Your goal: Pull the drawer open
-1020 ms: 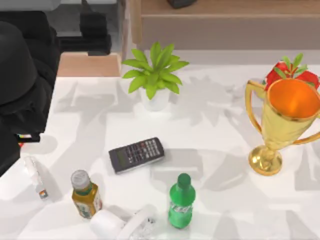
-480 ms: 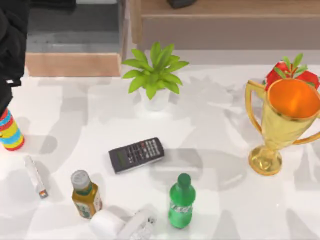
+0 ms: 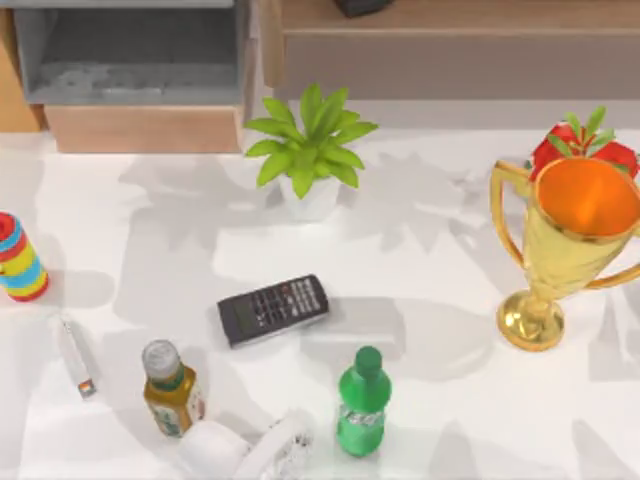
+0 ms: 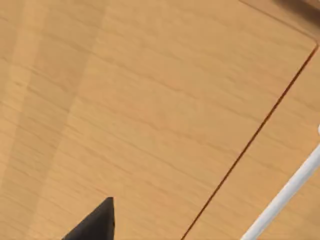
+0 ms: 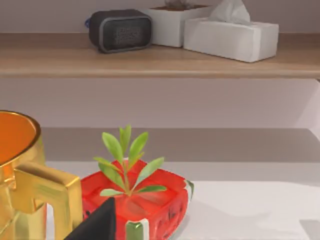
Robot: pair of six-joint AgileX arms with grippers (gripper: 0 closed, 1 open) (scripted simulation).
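Boxy grey-walled drawer w/ light-wood front (image 3: 145, 128) at 11 o'clock looks pulled out already. Keep both arms clear; claw states: can't tell.

White table (image 3: 440, 250), wooden shelf (image 5: 160, 60) behind

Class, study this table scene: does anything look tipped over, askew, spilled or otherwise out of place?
Little stands out. The drawer at the table's far left is pulled open, its grey inside showing. The white roll at the near edge lies on its side, and the calculator sits skewed. The bottles, trophy and potted plant stand upright; nothing spilled.
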